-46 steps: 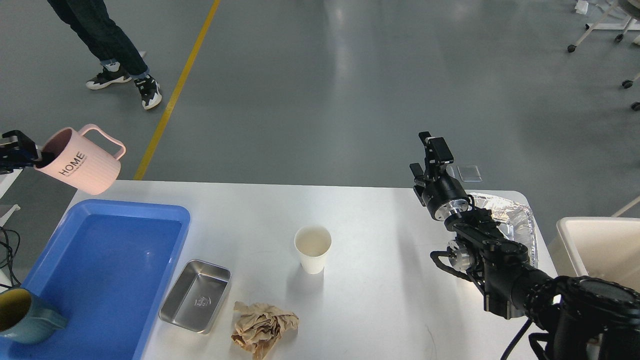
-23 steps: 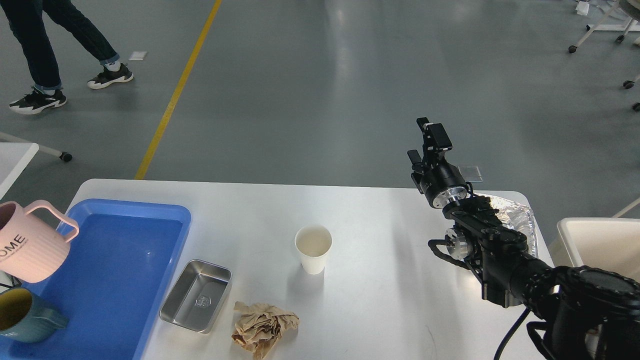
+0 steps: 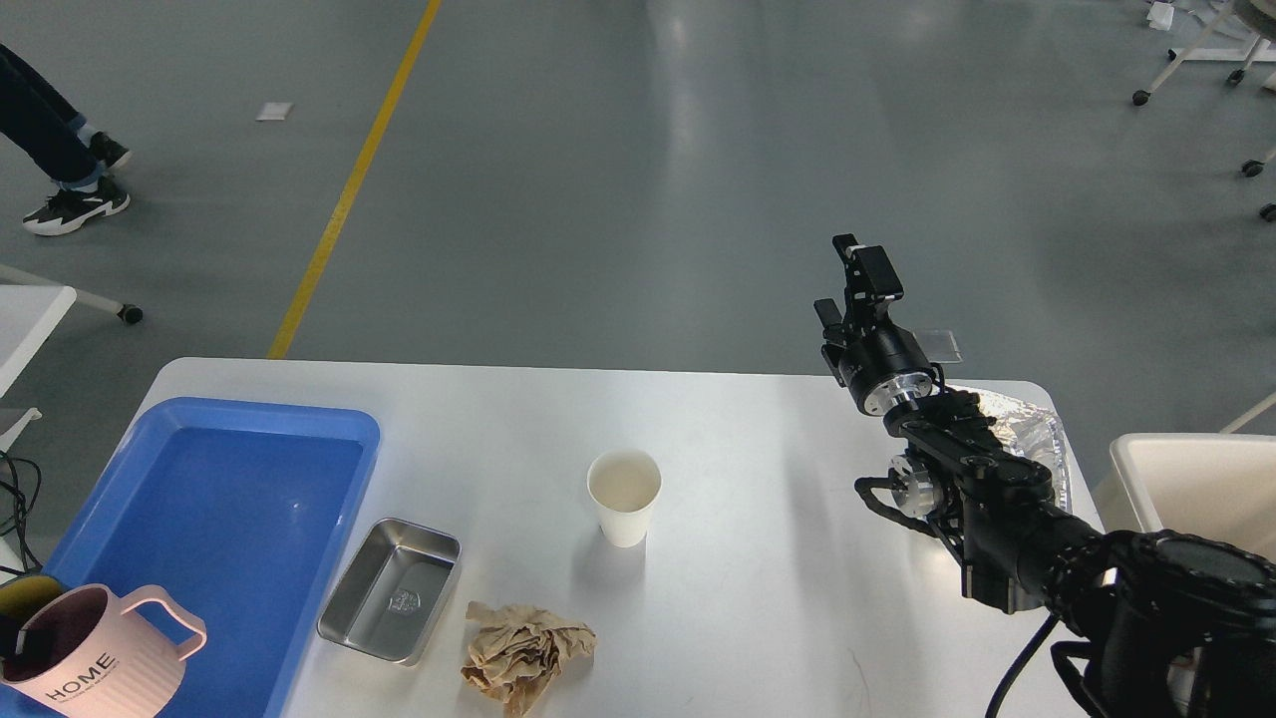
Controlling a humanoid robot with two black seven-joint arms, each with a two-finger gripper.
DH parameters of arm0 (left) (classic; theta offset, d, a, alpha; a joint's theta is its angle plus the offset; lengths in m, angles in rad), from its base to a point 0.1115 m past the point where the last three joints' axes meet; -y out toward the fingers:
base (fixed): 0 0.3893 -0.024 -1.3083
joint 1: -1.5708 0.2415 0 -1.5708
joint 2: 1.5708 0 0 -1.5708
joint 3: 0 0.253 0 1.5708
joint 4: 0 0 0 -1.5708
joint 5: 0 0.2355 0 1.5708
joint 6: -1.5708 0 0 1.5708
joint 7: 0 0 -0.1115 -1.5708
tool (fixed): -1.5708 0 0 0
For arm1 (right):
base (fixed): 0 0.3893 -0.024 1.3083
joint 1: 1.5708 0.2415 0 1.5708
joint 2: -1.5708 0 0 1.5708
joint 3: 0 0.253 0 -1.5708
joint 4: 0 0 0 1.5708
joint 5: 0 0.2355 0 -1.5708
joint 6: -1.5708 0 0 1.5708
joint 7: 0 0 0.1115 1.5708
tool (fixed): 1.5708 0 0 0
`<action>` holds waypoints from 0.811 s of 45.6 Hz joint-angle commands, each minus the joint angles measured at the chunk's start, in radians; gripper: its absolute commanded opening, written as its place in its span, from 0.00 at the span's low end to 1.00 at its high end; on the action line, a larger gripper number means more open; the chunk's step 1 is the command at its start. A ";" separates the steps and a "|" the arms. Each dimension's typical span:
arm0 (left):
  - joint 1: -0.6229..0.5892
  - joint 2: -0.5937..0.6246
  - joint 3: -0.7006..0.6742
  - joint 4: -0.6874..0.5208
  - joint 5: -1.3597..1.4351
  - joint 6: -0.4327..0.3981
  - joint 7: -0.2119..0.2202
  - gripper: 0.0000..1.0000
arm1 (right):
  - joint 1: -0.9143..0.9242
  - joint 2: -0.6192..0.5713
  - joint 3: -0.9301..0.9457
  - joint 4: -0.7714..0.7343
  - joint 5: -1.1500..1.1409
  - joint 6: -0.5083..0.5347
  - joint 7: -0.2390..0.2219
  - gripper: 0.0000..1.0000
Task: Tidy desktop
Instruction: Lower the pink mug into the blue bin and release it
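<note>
pink mug (image 3: 95, 663) has dropped over blue tray (image 3: 239, 499).

Desktop (image 3: 758, 598): paper cup (image 3: 624, 510) at centre, upright. Steel tin (image 3: 390, 589) and crumpled paper (image 3: 524, 653) at 7 o'clock. Pink mug (image 3: 95, 668) over blue tray (image 3: 214, 509), 8 o'clock.
</note>
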 commanded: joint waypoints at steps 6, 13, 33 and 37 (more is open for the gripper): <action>0.014 -0.101 0.004 0.048 0.015 0.049 0.043 0.00 | -0.011 0.005 0.002 0.003 0.000 -0.001 0.001 1.00; 0.017 -0.176 0.006 0.102 0.023 0.061 0.056 0.00 | -0.015 0.003 0.000 0.002 0.000 -0.001 0.001 1.00; 0.014 -0.292 0.004 0.269 0.078 0.063 0.059 0.00 | -0.017 0.002 0.002 0.000 0.000 -0.001 0.001 1.00; 0.013 -0.315 0.004 0.297 0.078 0.065 0.059 0.00 | -0.018 0.002 0.002 0.002 0.000 -0.001 0.001 1.00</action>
